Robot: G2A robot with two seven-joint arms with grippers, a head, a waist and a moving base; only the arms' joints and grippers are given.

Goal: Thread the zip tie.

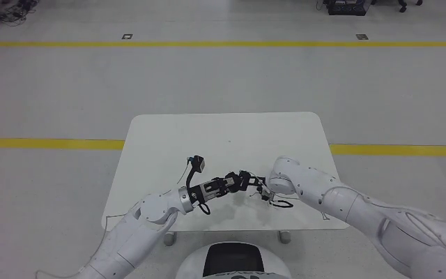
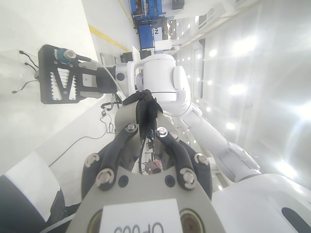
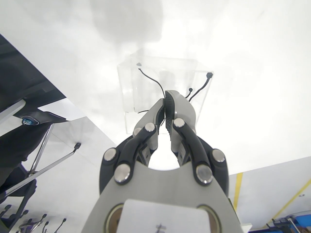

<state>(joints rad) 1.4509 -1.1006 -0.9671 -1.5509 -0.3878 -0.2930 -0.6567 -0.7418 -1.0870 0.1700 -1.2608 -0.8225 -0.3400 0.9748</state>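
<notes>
Desk (image 1: 223, 132): white top, rounded corners, standing on pale grey floor.
Two yellow floor lines: one far beyond the desk (image 1: 209, 44), one passing behind it at mid-depth (image 1: 56, 144).
Two small dark square floor plates, just past the far line (image 1: 127, 35) (image 1: 362, 36).
Clear box (image 3: 128, 93): transparent walls, sitting on the desk.
Blue shelving (image 2: 148, 3) in the room behind, well away.
Thin black cable (image 2: 80, 141) trailing loose over the floor.
Rows of bright ceiling lights (image 2: 239, 89).
</notes>
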